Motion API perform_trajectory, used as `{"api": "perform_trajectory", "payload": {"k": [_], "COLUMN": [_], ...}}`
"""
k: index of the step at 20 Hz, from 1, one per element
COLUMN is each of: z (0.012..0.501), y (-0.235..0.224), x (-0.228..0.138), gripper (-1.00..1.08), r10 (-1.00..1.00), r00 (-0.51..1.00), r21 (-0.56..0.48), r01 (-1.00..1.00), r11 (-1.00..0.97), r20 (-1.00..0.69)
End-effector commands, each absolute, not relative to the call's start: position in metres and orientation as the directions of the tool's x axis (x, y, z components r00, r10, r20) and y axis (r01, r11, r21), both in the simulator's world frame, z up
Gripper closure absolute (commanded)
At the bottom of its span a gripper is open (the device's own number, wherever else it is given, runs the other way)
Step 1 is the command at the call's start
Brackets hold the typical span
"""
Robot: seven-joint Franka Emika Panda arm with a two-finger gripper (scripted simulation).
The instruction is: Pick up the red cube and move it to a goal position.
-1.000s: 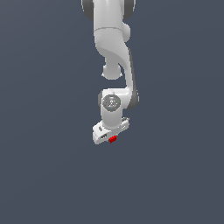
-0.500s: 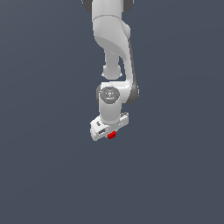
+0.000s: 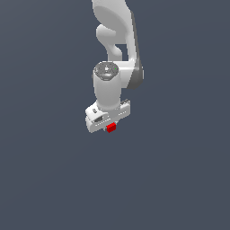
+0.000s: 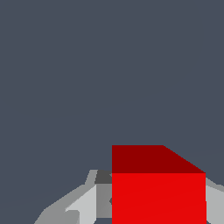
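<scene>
Shifted since a second ago: wrist and pincer (image 3: 108, 122) carried a little toward 11 o'clock in the exterior view, red cube (image 3: 111, 128) travelling along. Closed on the cube, seemingly (fingers (image 4: 83, 201) pressed against its sides in the wrist view). Sits at 6 o'clock beneath the palm, between the fingertips. Judged mid-transport toward the goal; no goal marker visible. Beyond, only plain grey background.
</scene>
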State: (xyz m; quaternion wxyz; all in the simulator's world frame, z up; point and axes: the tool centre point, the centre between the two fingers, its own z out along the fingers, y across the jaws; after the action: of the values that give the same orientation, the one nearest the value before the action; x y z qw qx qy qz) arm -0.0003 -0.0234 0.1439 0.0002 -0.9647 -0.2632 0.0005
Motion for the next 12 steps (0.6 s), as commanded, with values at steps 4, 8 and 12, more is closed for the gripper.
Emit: {"api": "perform_trajectory", "payload": {"k": [4, 8, 12], "z": [0.211, 0.26, 0.306], "y": [-0.035, -0.043, -0.051], "x": [-0.009, -0.015, -0.021], "gripper": [1.08, 1.08, 1.08], "r10": [0.508, 0.509, 0.509], "r00": [0.861, 0.861, 0.861], "r21": [0.0, -0.001, -0.001], "r01": [0.508, 0.509, 0.509], "r11": [-0.861, -0.861, -0.861], "r20": [0.0, 0.001, 0.001]}}
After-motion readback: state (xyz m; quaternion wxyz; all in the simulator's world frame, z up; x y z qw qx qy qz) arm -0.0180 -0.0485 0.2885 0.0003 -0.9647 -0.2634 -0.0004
